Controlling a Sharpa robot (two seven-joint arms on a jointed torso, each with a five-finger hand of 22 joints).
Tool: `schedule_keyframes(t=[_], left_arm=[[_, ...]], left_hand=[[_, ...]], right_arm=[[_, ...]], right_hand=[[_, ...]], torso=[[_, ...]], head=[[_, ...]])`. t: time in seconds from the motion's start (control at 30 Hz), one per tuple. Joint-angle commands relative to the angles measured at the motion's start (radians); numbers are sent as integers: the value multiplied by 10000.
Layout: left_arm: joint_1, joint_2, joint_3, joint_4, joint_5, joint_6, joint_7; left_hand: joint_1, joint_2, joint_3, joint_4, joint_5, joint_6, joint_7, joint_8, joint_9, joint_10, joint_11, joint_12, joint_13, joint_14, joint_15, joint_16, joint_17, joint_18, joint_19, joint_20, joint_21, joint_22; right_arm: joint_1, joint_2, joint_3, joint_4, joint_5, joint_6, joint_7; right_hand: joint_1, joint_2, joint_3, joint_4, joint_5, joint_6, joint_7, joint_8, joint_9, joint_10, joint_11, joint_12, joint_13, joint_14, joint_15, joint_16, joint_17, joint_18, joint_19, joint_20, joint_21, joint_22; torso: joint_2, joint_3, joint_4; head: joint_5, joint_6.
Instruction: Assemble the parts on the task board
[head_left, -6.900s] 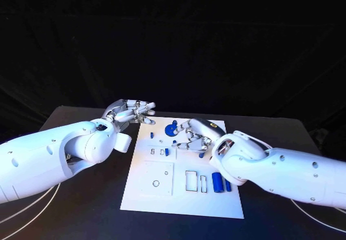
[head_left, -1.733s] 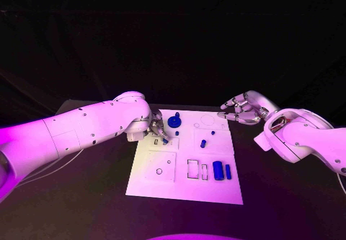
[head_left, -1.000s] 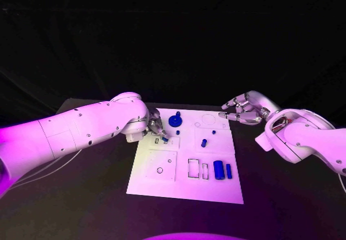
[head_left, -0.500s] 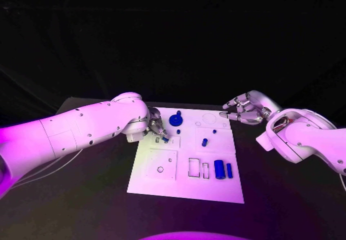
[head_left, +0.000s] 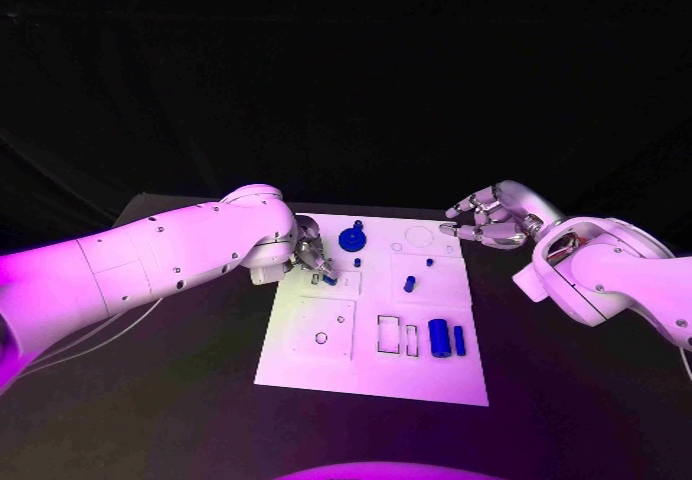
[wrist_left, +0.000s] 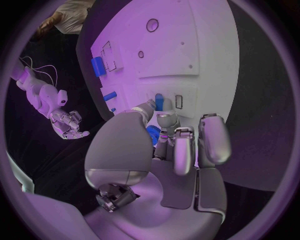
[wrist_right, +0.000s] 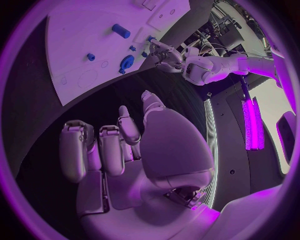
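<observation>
Head view shows the left hand (head_left: 310, 256) at the task board's (head_left: 368, 375) far left edge, fingertips down, pinching a small blue part (wrist_left: 159, 102) that stands on the board. Farther right, the right hand (head_left: 488, 225) hovers above the surface (head_left: 173, 400) beside the board's far right corner, fingers loosely curled, holding nothing.

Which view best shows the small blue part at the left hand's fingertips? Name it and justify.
The left wrist view: the small blue part is pinched between the left hand's fingertips, only partly hidden by them. The head view shows it tiny beside the fingers; in the right wrist view it is tiny too.
</observation>
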Motion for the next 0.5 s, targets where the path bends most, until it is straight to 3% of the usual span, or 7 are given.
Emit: schedule_keyframes(t=[0.03, 0.5], left_arm=[[-11, 4, 2, 17, -47, 247, 72], [-31, 114, 0, -78, -47, 177, 66]], left_hand=[[85, 31, 119, -39, 35, 156, -66, 34, 17, -20, -27, -40, -16, 989, -65, 41, 2423, -169, -26, -19, 39, 10], [-9, -21, 221, -61, 32, 185, -68, 51, 49, -30, -27, -88, -60, 989, -64, 41, 2423, -172, -23, -15, 46, 25]], right_arm=[[-7, 11, -1, 3, -66, 146, 14], [-8, 18, -1, 11, -66, 147, 18]], right_hand=[[13, 88, -57, -6, 36, 66, 13, 64, -13, -1, -59, -9, -14, 628, -99, -64, 983, 72, 14, -69, -28, 1623], [2, 87, -70, 5, 46, 64, 13, 65, -15, -4, -59, -12, -20, 625, -99, -72, 970, 77, 2, -70, -50, 1611]], torso=[[-3, -4, -3], [12, 1, -14]], head=[[3, -9], [11, -12]])
